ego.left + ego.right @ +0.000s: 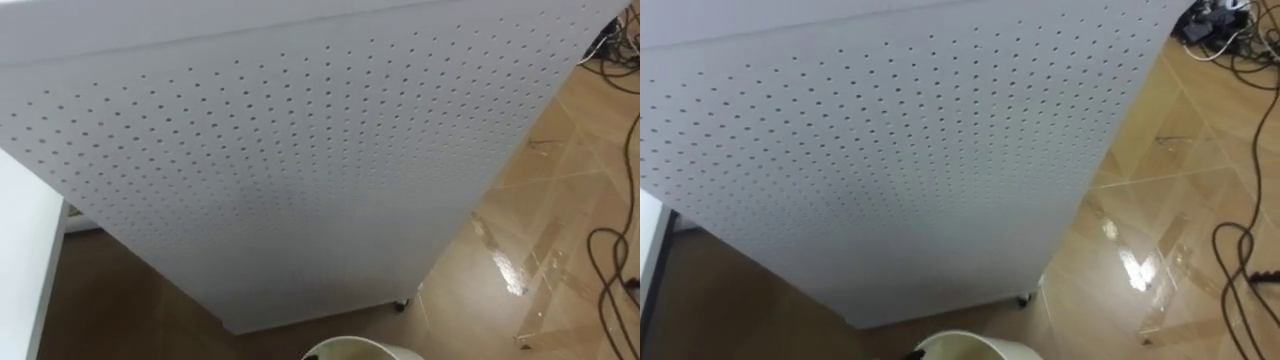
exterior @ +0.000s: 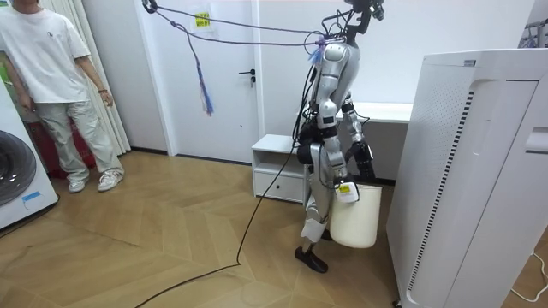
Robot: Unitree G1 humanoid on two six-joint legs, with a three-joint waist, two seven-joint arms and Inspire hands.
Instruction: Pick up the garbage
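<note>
Close before the white perforated panel [image 1: 300, 150], carrying the white bin [image 2: 353, 216] low at the front, its rim at the lower edge of the eye views. At that rim, the right hand [image 2: 344, 190]; cannot tell whether clenched on it or merely hooked there, and likewise cannot tell of the left hand. Cannot tell from here where the garbage lies. Best to turn off from the panel, scan the floor first, and keep the bin level and clear of the panel's face. Underfoot, glossy wooden floor [image 1: 560, 230], probably slick, with dark cables [image 1: 591, 258] to the right: step wide of them. Behind, a low white cabinet [image 2: 278, 158] and a desk [image 2: 385, 109]; at the room view's left, 1 person [image 2: 60, 85] standing well apart.
</note>
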